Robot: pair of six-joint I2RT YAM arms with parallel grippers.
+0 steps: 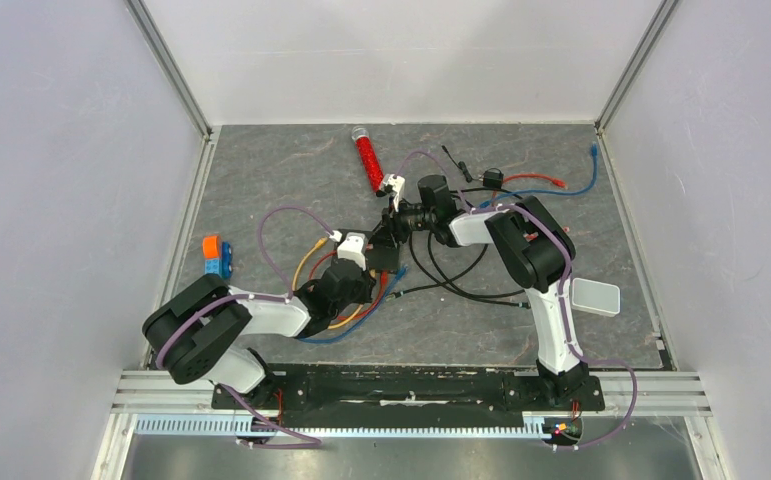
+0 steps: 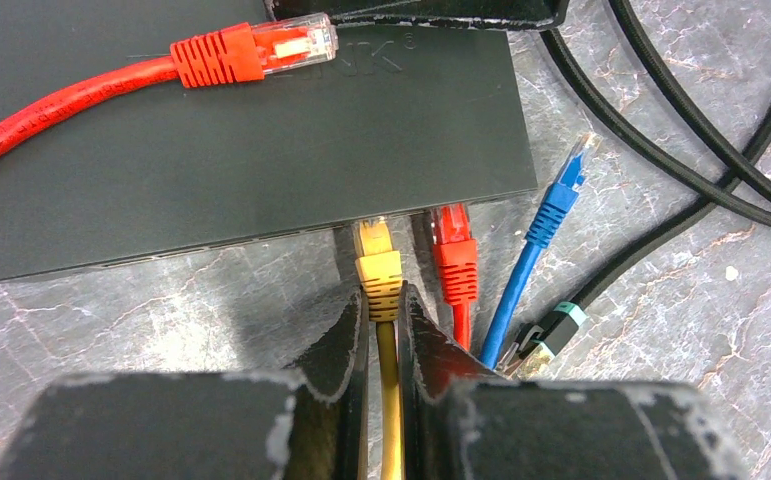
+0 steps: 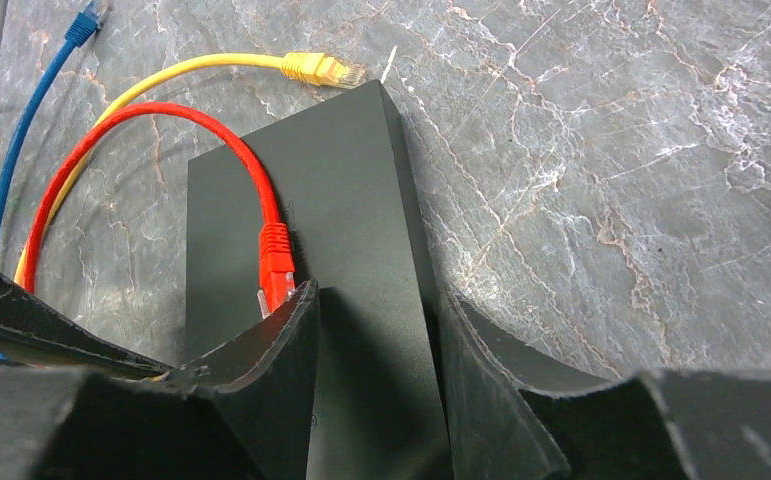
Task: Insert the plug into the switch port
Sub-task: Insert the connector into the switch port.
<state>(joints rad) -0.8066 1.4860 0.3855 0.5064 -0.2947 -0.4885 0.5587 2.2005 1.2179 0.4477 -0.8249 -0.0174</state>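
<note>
Ports: the yellow-booted, clear-tipped network plug (image 2: 378, 262) has its tip at a switch port (image 2: 370, 221) on the long edge of the flat black switch box (image 2: 241, 150). Seating depth cannot be told. A red-booted plug (image 2: 455, 255) sits at the neighbouring port.

Left wrist view adds a blue plug (image 2: 558, 195) loose on the grey marbled mat (image 2: 661, 300). Right wrist view adds a second yellow plug (image 3: 321, 68) lying past the box corner.

Left gripper (image 2: 383, 300): fingers narrow, pinching the rear of the yellow boot; arm low, reaching forward.

Right gripper (image 3: 376, 310): fingers half spread, clamping the box across its thickness; forearm swung leftward.
</note>
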